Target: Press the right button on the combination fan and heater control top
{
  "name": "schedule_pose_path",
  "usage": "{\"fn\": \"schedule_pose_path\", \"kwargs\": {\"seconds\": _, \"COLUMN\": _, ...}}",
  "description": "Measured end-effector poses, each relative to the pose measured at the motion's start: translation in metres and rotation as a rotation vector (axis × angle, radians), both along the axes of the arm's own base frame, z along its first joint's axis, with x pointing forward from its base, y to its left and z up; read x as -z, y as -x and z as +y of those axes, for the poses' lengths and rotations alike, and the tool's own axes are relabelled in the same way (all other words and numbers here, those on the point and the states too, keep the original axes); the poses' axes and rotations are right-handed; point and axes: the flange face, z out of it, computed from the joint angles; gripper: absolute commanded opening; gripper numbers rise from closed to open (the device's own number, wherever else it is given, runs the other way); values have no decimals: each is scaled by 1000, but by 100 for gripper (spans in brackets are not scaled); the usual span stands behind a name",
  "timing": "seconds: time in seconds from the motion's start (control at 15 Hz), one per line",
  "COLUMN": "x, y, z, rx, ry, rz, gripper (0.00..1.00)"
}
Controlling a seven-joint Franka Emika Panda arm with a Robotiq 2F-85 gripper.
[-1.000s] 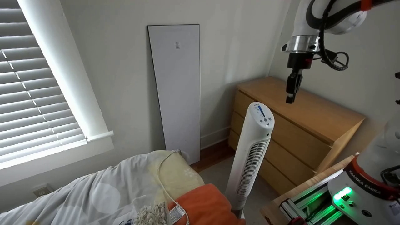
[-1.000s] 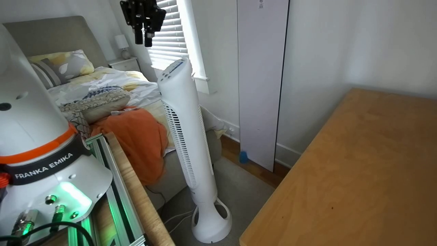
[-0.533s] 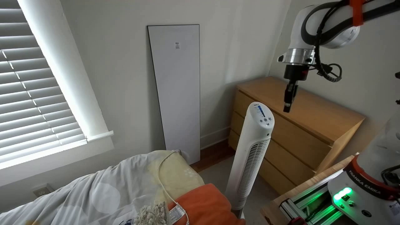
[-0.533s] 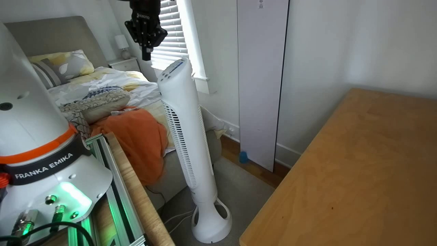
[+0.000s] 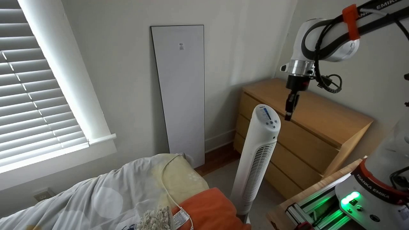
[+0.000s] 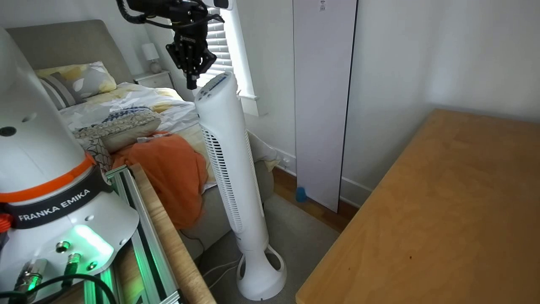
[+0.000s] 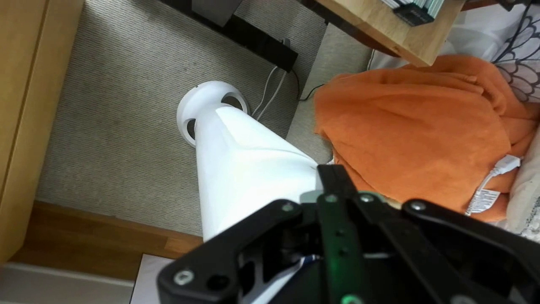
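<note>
The combination fan and heater (image 5: 257, 153) is a tall white tower on the floor, also seen in an exterior view (image 6: 230, 169) and in the wrist view (image 7: 249, 169). Its slanted oval control top (image 5: 265, 113) carries a blue strip and several small round buttons, with the right button (image 5: 276, 121) near the rim; the control top also shows in an exterior view (image 6: 215, 86). My gripper (image 5: 288, 118) points down beside the control top, apparently a little off it, as an exterior view (image 6: 191, 86) also shows. In the wrist view the fingertips (image 7: 336, 169) are together and empty, and the gripper hides most of the control top.
A wooden dresser (image 5: 306, 108) stands behind the tower. The bed with an orange blanket (image 6: 168, 177) is beside it. A flat white panel (image 5: 182, 89) leans on the wall. The robot's table edge (image 7: 379, 29) shows in the wrist view.
My gripper has moved down and toward the fan's control top. Its fingers, slightly apart a second ago, have closed together. The fan has not moved.
</note>
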Motion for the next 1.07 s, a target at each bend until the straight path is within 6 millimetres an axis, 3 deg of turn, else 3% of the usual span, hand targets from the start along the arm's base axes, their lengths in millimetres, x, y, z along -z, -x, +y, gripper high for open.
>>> {"fn": "schedule_pose_path", "kwargs": {"seconds": 1.07, "x": 18, "y": -14, "z": -2, "rx": -3, "ry": -38, "rz": -21, "gripper": 0}}
